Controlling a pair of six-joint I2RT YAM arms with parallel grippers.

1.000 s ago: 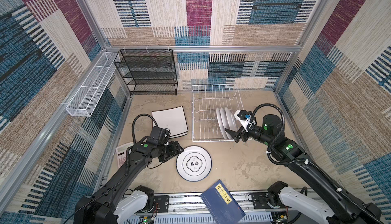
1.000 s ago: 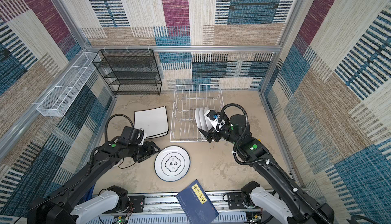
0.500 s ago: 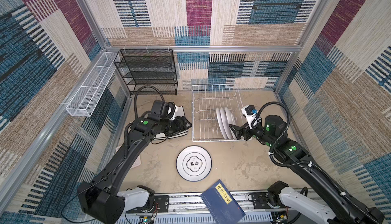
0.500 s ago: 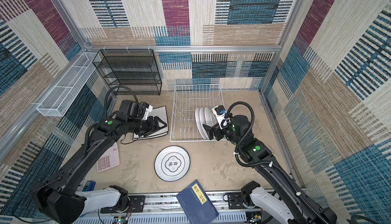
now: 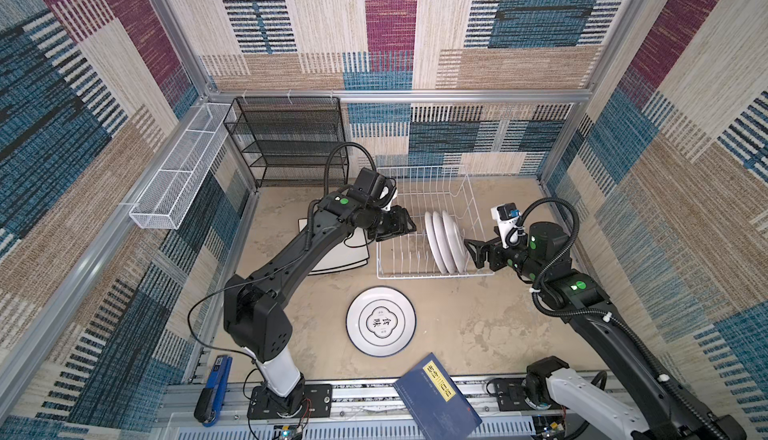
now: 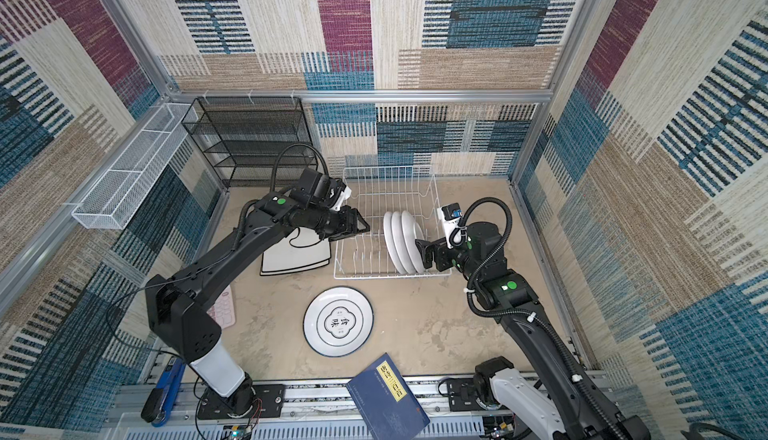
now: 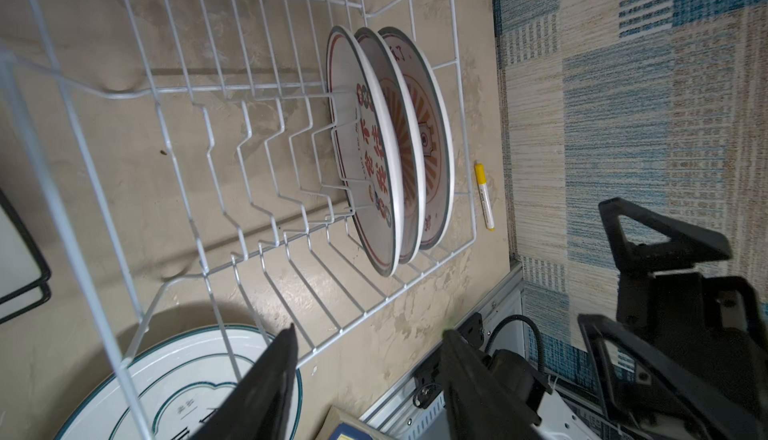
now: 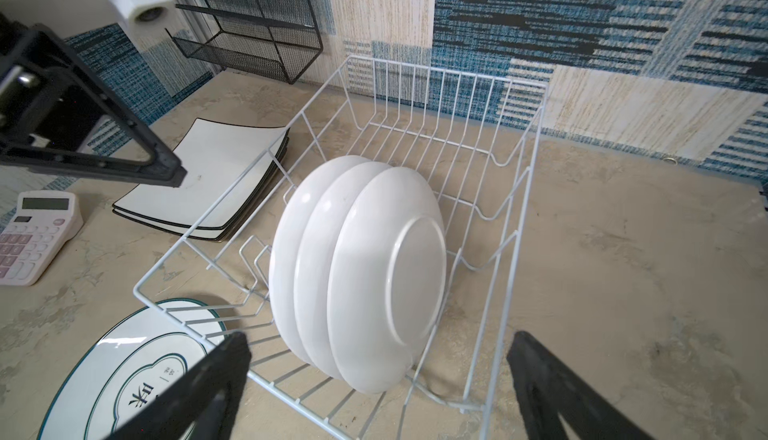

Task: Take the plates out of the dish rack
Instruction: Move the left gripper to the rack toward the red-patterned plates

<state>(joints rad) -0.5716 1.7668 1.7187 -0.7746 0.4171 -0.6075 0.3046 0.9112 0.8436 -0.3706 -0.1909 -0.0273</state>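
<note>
Tan mottled tabletop (image 5: 490, 326) is closed in by patchwork woven walls.

Over the left part of the rack (image 5: 415, 276), above bare tines, the left gripper (image 5: 405, 226) is held with its jaws parted and nothing between them. In the left wrist view this gripper (image 7: 370, 330) is pointed toward the printed faces of the round plates (image 7: 386, 147).

The right gripper (image 5: 473, 253) is held just beside the rack's right side. Its jaws are spread wide and nothing is pinched. In the right wrist view it (image 8: 379, 336) is aimed at the plain white backs of the round plates (image 8: 386, 276), and whether the nearest is touched cannot be told.

Three round plates (image 5: 442, 236) are stood on edge in the rack's right half, close together and leaning slightly. The remaining slots are seen bare in both top views.

Square plates (image 5: 340, 257) are stacked flat on the tabletop just left of the rack and are partly covered by the left arm. A teal-rimmed plate (image 5: 381, 321) is laid face up in front of the rack.

A calculator (image 8: 37, 234) is set near the square plates. A yellow marker (image 7: 484, 197) is lying beyond the rack by the wall. At the front edge a blue book (image 5: 436, 396) is seen, and at the back left a black shelf (image 5: 291, 143) and a white mesh tray (image 5: 178, 184).
</note>
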